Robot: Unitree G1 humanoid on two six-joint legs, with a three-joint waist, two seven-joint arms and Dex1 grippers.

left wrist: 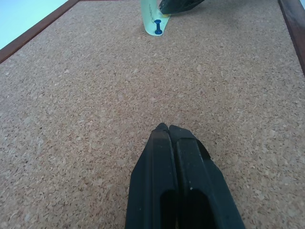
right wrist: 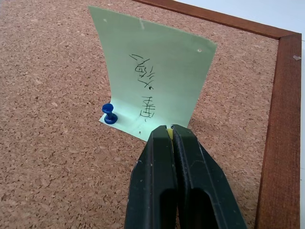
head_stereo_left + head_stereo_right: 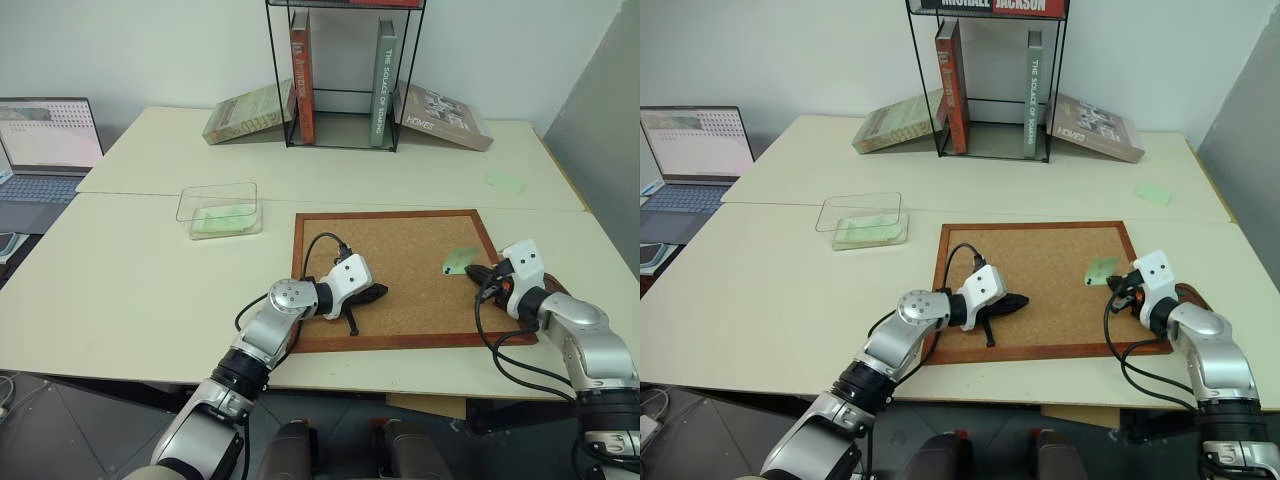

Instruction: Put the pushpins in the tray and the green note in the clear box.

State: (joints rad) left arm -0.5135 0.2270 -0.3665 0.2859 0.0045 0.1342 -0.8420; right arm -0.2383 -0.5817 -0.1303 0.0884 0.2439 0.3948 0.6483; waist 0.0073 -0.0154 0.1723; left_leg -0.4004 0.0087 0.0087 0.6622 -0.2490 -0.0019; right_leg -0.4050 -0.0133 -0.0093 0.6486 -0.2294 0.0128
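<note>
The green note (image 2: pixel 157 71) stands curled up on the corkboard (image 3: pixel 400 300), its lower edge held by a blue pushpin (image 2: pixel 109 114). My right gripper (image 2: pixel 167 128) is shut at the note's other lower corner, and a pale sliver of a pushpin head shows between its fingertips. From the head view, that gripper (image 3: pixel 472 270) sits at the board's right side, with the dark red-brown tray (image 3: pixel 1190 293) just behind the hand. My left gripper (image 3: pixel 378 292) hovers shut and empty over the board's middle. The clear box (image 3: pixel 215 187) lies far left of the board.
Flat green slips lie inside the clear box. Another green slip (image 3: pixel 505 181) rests at the back right. A black wire book rack (image 3: pixel 345 75) with leaning books stands at the back. At the far left is a laptop (image 3: pixel 45 150).
</note>
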